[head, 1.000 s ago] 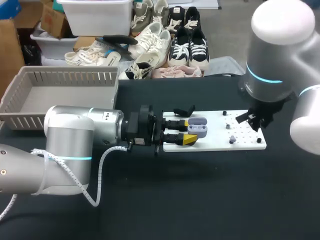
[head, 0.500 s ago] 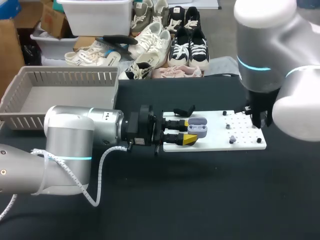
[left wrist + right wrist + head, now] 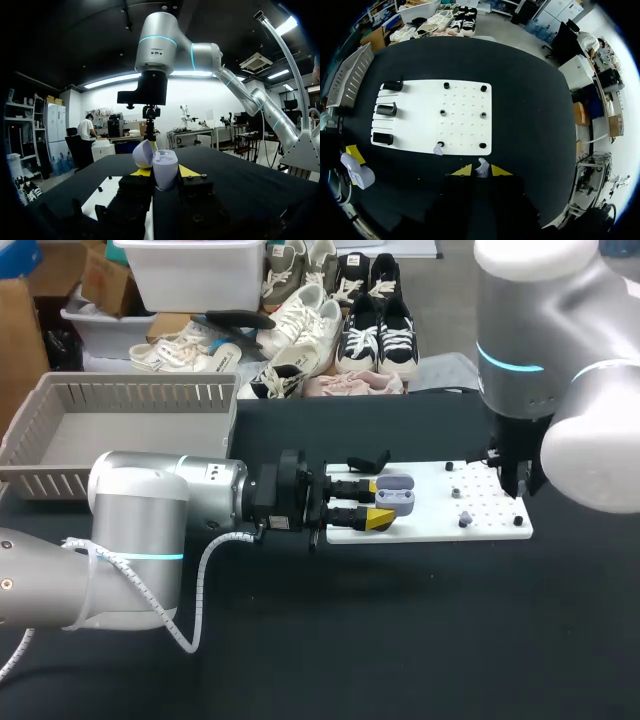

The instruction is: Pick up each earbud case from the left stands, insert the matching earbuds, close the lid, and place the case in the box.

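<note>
An open lavender earbud case (image 3: 397,496) is held over the left end of the white board (image 3: 430,525), with my left gripper (image 3: 380,502) shut on it from two sides. In the left wrist view the case (image 3: 162,167) sits between the yellow tips, lid tilted back. My right gripper (image 3: 481,171) is shut on a small lavender earbud (image 3: 481,168) and hangs high above the board's (image 3: 460,115) right end. In the head view it (image 3: 515,478) is over the board's right edge. A second earbud (image 3: 438,149) rests on the board.
Black stands (image 3: 386,109) line the board's left side and short black pegs (image 3: 443,113) dot its middle. A grey slatted basket (image 3: 130,392) stands at the table's back left. Black tabletop lies open in front of the board.
My right arm's upper part has swung left and its gripper has shifted slightly over the board's right end. The left arm and the case have stayed still.
</note>
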Controlling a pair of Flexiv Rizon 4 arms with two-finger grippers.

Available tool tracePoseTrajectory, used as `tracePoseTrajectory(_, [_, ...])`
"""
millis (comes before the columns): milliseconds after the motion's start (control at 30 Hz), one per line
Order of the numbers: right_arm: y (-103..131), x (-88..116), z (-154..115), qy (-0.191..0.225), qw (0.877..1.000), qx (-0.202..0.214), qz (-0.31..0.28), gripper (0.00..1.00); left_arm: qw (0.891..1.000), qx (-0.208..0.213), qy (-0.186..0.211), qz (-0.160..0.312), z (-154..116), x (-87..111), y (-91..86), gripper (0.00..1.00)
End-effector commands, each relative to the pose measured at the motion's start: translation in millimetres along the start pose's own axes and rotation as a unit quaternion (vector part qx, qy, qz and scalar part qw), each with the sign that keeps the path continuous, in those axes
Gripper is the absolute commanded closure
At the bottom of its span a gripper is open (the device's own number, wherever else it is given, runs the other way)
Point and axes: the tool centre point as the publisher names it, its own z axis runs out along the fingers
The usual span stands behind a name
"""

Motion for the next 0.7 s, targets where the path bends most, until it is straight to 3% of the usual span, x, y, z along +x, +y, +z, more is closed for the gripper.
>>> tracePoseTrajectory(33, [-1, 1, -1, -0.001, 1.000, 0.000, 0.000, 1.00, 1.000, -0.001, 0.000, 0.001, 0, 0.2, -0.4, 1.00])
tracePoseTrajectory(167, [-1, 1, -1, -0.001, 1.000, 0.000, 0.000, 1.00, 1.000, -0.001, 0.000, 0.001, 0, 0.2, -0.4, 1.00])
tracePoseTrajectory(267, [7, 5, -13, -0.007, 0.999, -0.016, 0.041, 1.00, 1.000, -0.001, 0.000, 0.001, 0, 0.2, -0.4, 1.00])
tracePoseTrajectory(500, [9, 21, -32, 0.003, 0.993, 0.014, 0.119, 1.00, 1.000, -0.001, 0.000, 0.001, 0, 0.2, -0.4, 1.00])
tracePoseTrajectory(700, [22, 35, -52, -0.002, 0.989, 0.028, 0.144, 1.00, 1.000, -0.001, 0.000, 0.001, 0, 0.2, -0.4, 1.00])
